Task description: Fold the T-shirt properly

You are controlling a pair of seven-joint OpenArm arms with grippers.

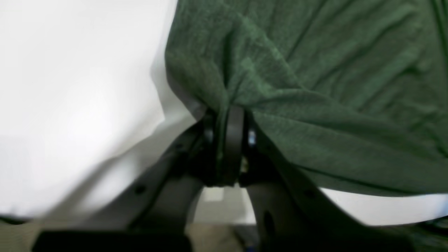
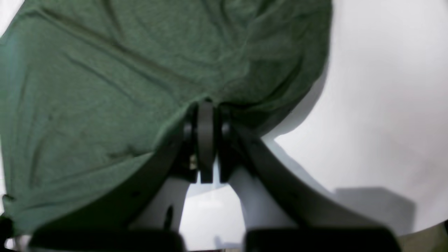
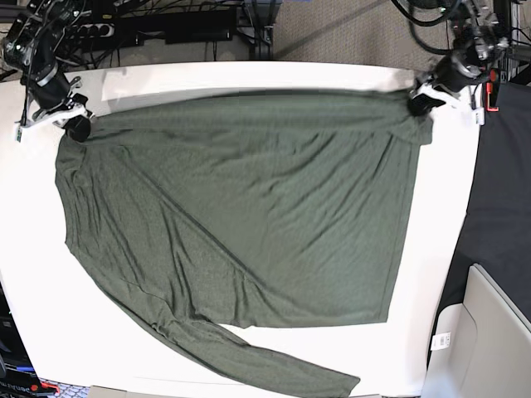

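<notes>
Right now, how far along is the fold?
Early. Done: the T-shirt is spread out with its far edge held up off the white table, one long sleeve trailing toward the near edge. In hand: the left gripper and right gripper are each shut on a far corner of the fabric, pinches clear in both wrist views. Left: every fold; no part is doubled over yet.

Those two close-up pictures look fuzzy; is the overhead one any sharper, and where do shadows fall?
Left wrist view: soft blur, white table washed out. Right wrist view: also soft, the shirt casting a grey shadow on the table. Base view: sharpest, evenly lit, shirt creases clear.
</notes>
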